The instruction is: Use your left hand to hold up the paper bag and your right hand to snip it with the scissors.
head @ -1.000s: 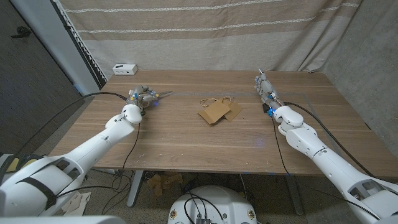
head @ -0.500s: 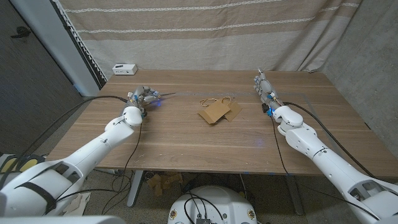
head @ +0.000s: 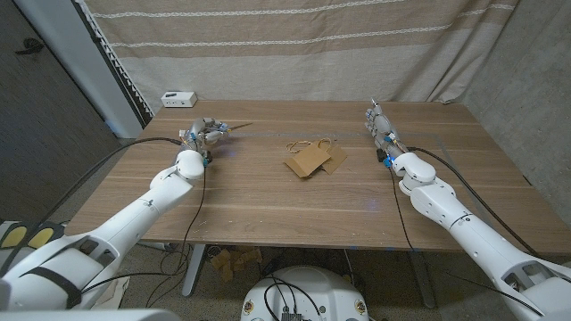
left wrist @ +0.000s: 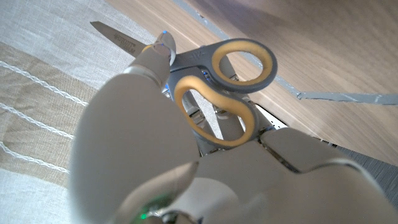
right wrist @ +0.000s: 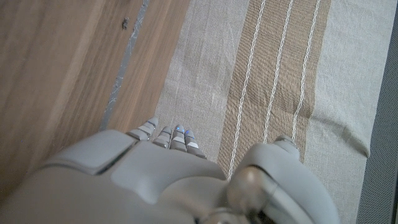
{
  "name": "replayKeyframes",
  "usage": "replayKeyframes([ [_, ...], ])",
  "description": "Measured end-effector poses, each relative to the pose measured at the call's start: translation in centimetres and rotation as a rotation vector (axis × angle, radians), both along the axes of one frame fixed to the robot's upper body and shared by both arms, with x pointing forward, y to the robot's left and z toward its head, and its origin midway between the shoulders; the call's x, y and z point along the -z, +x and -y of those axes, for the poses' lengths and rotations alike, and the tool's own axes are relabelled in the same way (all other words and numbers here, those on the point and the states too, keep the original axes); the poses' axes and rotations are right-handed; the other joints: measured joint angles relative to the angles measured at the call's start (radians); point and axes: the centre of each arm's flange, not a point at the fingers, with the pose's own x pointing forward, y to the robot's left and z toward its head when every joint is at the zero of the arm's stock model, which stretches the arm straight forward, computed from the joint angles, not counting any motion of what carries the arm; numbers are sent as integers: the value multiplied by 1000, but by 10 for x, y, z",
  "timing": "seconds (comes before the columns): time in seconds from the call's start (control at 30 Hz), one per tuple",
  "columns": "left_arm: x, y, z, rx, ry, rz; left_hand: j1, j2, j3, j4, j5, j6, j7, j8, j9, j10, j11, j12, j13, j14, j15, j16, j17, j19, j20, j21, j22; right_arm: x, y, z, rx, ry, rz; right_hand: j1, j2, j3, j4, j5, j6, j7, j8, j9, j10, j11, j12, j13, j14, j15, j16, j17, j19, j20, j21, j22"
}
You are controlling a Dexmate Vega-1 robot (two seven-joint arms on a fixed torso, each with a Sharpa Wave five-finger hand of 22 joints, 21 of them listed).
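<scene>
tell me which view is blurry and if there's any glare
Left wrist view: the robot hand up close is soft and out of focus, the scissors sharper. Right wrist view: the hand is blurred, the curtain crisp. Head view: even light, no glare on the table.

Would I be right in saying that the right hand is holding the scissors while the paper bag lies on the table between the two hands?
Not quite: the left hand holds the scissors, as the left wrist view shows. The right hand holds nothing. The paper bag does lie on the table between the hands.
</scene>
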Motion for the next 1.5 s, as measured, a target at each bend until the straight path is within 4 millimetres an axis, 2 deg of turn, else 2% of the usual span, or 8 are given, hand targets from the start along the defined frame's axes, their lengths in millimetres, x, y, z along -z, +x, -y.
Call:
replayKeyframes([
  [0.23,-6,-5,1,36,-47,35,0,0,0,0,0,0,0,-4,-4,1,-1,-8,-4,4,-10,0,0,0,0,8,-5,1,-1,-1,0,3,1,0,0,-1,-1,0,0,0,0,0,0,0,0,0,0,0,0,0,0,0,0,0],
  [0.8,-17,-19,3,161,-205,114,-1,0,0,0,0,0,0,-19,-10,1,-1,-12,-5,3,-11,0,-5,-5,-5,15,-9,-1,-1,-6,-3,2,1,0,0,-1,-1,0,0,0,0,0,0,0,0,0,0,0,0,0,0,0,0,0],
  [1.5,-32,-23,9,343,-393,177,-7,-1,1,1,0,0,0,-30,-10,-1,1,-19,-1,7,-25,0,-4,-9,-2,15,-14,-8,-4,-11,4,-4,13,0,0,-1,-1,0,0,0,0,0,0,0,0,0,0,0,0,0,7,0,0,0],
])
